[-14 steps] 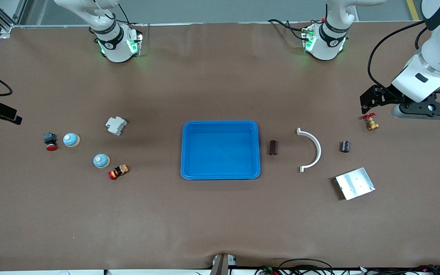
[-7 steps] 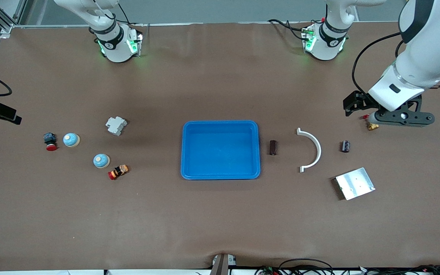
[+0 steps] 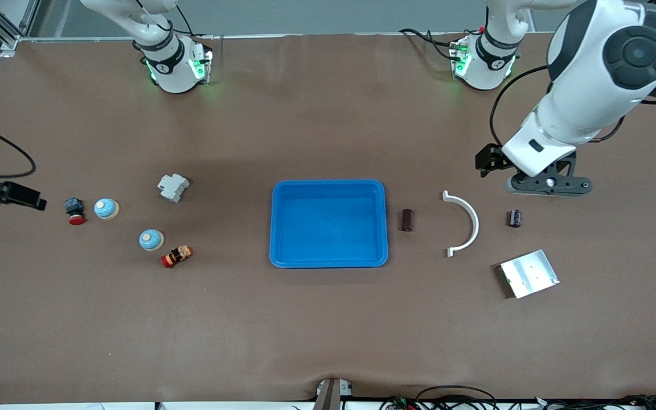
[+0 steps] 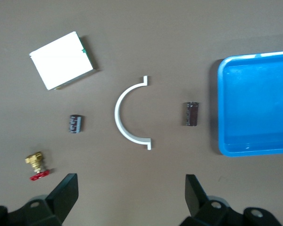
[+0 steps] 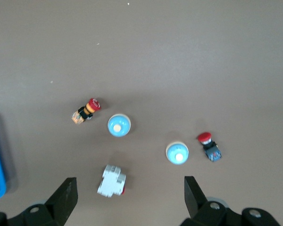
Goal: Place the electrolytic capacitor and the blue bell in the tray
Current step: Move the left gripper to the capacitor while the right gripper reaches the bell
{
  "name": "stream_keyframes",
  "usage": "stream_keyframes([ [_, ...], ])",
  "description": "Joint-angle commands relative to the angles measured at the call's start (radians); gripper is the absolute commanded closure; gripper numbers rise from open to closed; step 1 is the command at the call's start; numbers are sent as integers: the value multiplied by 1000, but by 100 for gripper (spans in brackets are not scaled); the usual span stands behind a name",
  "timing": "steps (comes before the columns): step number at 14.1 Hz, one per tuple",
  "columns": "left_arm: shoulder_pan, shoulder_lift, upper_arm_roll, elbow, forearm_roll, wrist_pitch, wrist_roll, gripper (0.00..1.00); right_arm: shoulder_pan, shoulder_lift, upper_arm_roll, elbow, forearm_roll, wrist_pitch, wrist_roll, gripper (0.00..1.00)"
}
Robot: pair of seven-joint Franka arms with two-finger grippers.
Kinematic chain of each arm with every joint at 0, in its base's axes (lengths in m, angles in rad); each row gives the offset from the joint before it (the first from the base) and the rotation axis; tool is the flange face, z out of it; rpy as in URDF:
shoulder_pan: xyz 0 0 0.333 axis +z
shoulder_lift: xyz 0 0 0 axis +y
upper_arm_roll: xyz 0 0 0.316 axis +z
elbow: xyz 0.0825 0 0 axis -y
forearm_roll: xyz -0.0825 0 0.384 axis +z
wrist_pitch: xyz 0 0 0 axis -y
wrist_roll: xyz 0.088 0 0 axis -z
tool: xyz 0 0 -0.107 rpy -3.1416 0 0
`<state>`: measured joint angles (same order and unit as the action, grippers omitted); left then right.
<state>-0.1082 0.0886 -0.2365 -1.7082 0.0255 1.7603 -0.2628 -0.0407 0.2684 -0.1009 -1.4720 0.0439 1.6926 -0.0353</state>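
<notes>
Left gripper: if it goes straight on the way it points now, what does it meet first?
The left gripper, open, points down at the table. Probably bare table between the small dark capacitor and white curved bracket; depth is unclear.

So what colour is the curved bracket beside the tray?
White; the curved bracket shows best in the left wrist view.

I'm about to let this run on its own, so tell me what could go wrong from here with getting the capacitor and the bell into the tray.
1. Two capacitor-like cylinders lie out: a brown one beside the blue tray and a dark one past the white curved bracket. The open left end effector could pick the wrong one.
2. Two blue bells sit close to red-capped push buttons; the open right end effector might nudge those.
</notes>
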Motion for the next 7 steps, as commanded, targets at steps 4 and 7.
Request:
stream_keyframes([
  [4,-21,6,-32,-169,-56,194,-90,0,1,72,4,-184,4,286,-15,0],
  [7,-22,34,-52,-211,-59,267,-95,0,59,81,7,-313,2,418,-14,0],
])
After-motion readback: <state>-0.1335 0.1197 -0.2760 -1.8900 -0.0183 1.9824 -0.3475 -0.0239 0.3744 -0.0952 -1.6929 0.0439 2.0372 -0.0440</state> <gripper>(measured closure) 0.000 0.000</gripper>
